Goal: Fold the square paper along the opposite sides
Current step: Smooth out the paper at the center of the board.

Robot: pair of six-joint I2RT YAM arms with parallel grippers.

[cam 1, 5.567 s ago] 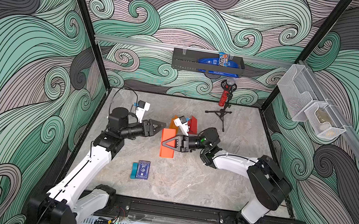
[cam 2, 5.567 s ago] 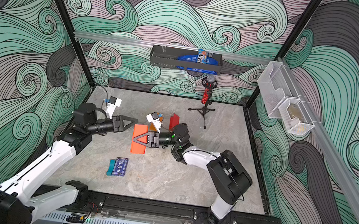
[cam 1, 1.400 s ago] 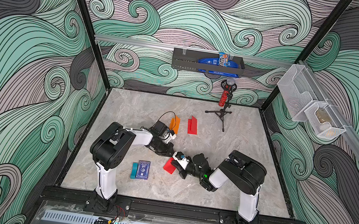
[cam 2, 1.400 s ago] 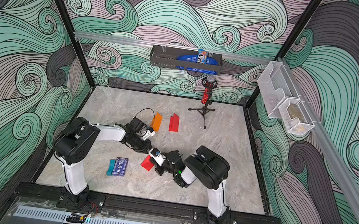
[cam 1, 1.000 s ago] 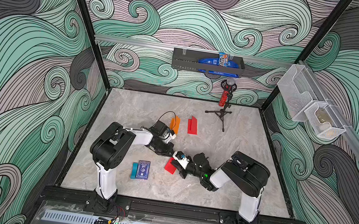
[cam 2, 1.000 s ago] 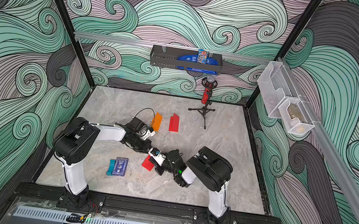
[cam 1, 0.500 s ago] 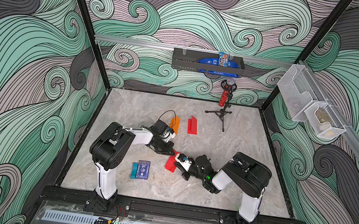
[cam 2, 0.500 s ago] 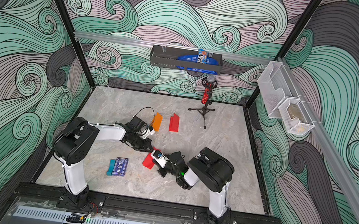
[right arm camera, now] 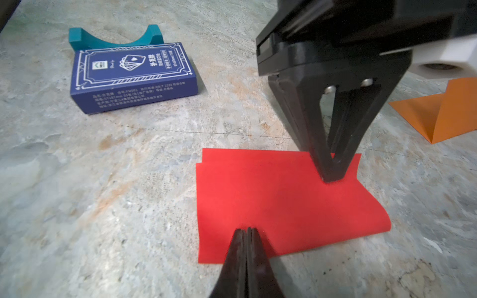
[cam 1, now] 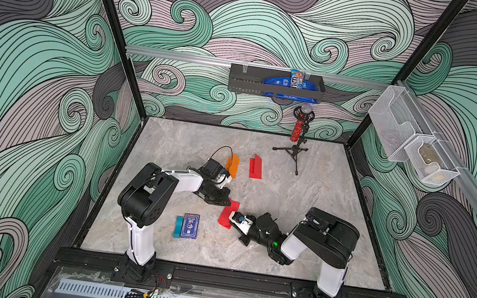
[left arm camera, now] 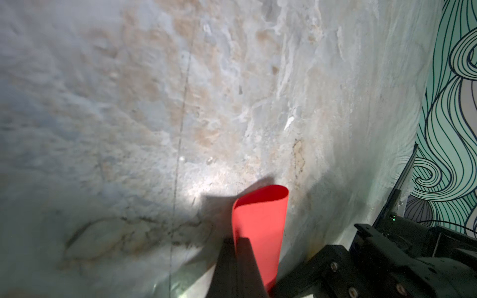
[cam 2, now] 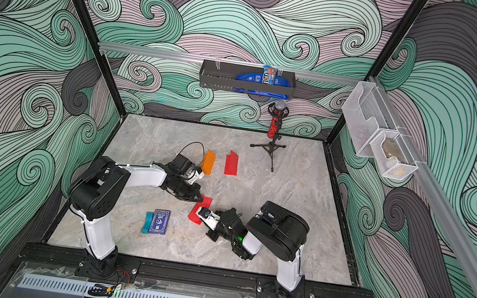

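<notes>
Red paper point(right arm camera: 271, 201) lies doubled over on the counter point(right arm camera: 103, 180) between the two tools, its fold rounded rather than creased. The left tool point(right arm camera: 333, 172) has its jaws closed together, with the tip pressed onto the paper's upper layer near the loose edges. The right tool point(right arm camera: 247, 232) is also closed. Its tip rests on the paper at the opposite side, near the fold. A folded orange paper point(right arm camera: 444, 113) sits beyond the left tool, and a blue card box point(right arm camera: 131, 74) lies off to the left tool's side, apart from the paper.

Lab enclosure: patterned walls point(cam 1: 249, 15), aluminium rail point(cam 1: 180, 56)
</notes>
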